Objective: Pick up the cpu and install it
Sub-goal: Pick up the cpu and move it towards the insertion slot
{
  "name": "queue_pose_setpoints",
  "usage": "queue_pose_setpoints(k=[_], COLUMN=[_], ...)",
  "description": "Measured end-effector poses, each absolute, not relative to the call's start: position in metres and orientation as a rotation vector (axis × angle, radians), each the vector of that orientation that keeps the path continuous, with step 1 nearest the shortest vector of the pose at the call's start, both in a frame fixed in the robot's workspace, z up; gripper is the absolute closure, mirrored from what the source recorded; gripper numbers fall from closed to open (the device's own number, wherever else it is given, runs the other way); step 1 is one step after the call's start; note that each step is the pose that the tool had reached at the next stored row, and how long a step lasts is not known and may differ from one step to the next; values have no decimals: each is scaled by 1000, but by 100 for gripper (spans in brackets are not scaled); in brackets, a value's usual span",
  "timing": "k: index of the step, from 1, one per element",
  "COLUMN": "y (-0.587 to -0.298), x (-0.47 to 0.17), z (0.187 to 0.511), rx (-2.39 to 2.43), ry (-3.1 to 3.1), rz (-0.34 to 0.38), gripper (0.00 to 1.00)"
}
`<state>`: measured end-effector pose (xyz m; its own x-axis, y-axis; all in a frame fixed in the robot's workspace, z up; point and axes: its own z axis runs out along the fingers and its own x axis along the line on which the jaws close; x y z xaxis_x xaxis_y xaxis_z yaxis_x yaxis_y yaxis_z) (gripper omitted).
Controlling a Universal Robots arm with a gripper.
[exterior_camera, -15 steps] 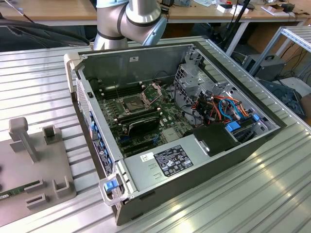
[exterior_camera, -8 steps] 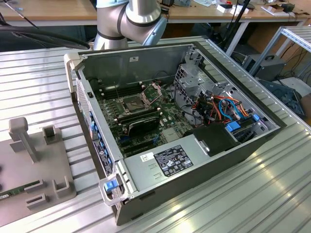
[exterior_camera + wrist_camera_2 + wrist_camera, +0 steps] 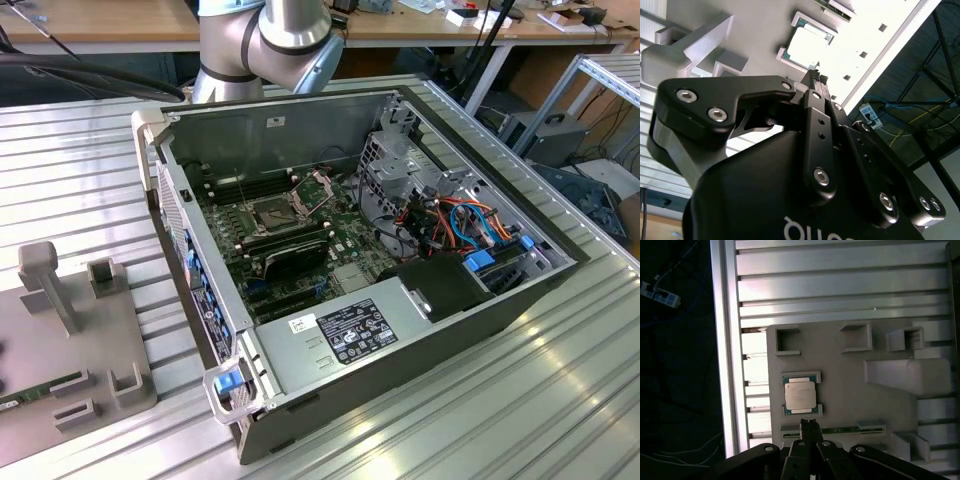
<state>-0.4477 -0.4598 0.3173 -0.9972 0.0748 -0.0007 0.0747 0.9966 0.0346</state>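
Surface: ribbed aluminium table (image 3: pixel 840 285), carrying a grey fixture plate (image 3: pixel 840 375) with raised holders.
Cpu place: the cpu (image 3: pixel 800 394) lies flat in its nest on that plate, between two small brackets, not yet lifted.
Claw: my gripper (image 3: pixel 809 425) has its fingers pressed together, gripping nothing.
Relation: the cpu sits just beyond my fingertips, along the line they point, near but apart.
Axis: I judge it square, no long side; edges parallel to the plate's.
Look: dull silvery lid, thin green rim, glare in the second wrist view.
Socket: socket (image 3: pixel 272 213) inside the computer case (image 3: pixel 400 330), frame raised.
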Motion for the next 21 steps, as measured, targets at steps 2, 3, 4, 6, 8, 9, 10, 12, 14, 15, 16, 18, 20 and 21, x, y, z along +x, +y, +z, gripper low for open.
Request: queue_pose_setpoints(k=[2,3,4,6,8,9,10,12,14,15,16,18,20,21], y=[-460,-460,-460,-460,-460,-460,-460,-460,-460,-460,-460,-460,-460,-460], x=[-448,-448,-448,-448,-448,-448,-448,-448,-448,-448,-448,-448,-448,-448], z=[317,317,317,317,317,317,317,317,317,317,317,317,317,316], rx=[117,117,117,118,117,118,117,117,117,118,117,118,118,117], ry=[3137,3137,3137,3137,3137,3137,3137,3137,3137,3137,3137,3137,3137,3136], rz=[54,54,54,54,54,54,54,54,54,54,54,54,54,55], gripper=[89,89,89,89,83,76,71,64,58,58,46,40,40,40])
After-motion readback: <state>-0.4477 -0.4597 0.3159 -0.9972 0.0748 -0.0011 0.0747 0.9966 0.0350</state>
